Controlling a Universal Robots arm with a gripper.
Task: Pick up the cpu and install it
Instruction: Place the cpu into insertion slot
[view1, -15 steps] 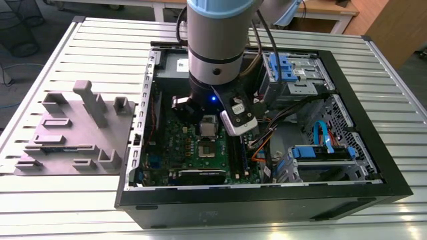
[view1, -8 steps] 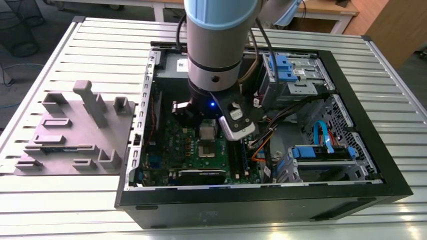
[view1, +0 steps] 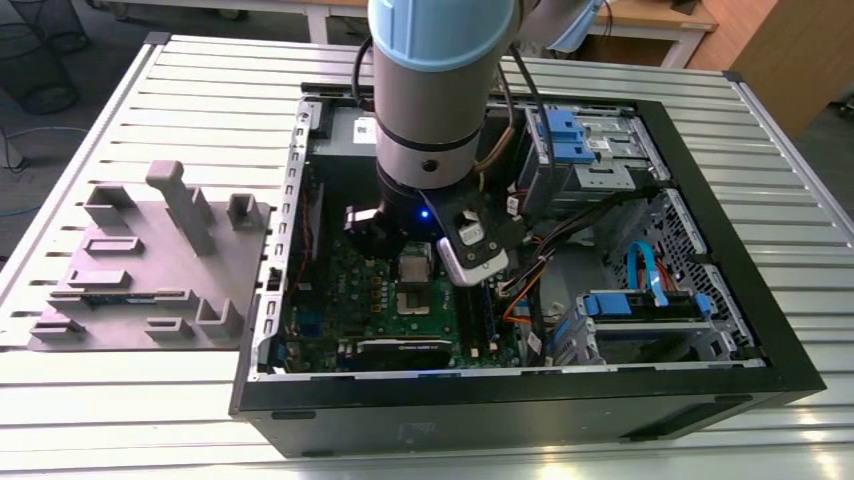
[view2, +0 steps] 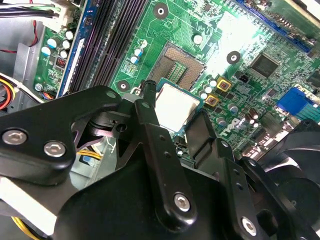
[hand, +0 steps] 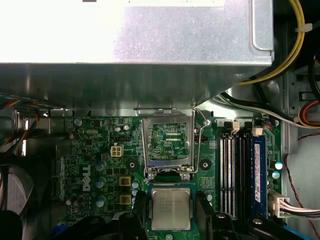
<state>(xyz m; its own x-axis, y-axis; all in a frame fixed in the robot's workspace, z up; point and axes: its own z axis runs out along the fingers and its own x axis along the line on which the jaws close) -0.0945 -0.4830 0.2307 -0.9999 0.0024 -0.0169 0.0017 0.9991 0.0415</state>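
Two things: where is the cpu, and is it gripped?

From the exterior view's left: tray outside the case, then the board, where the cpu lies on the near side of the raised frame, slots on the exterior view's right of it. The claw looks clenched on it, fingers against two opposite edges.

What could go wrong?

A tilted or shifted release, I'd judge: the cpu lands skewed and damages the socket. The frame might tip onto it.

Anything hidden?

Not the socket: the second wrist view shows it empty, so I can tell the cpu is not seated. The arm covers the board's far part in the exterior view.
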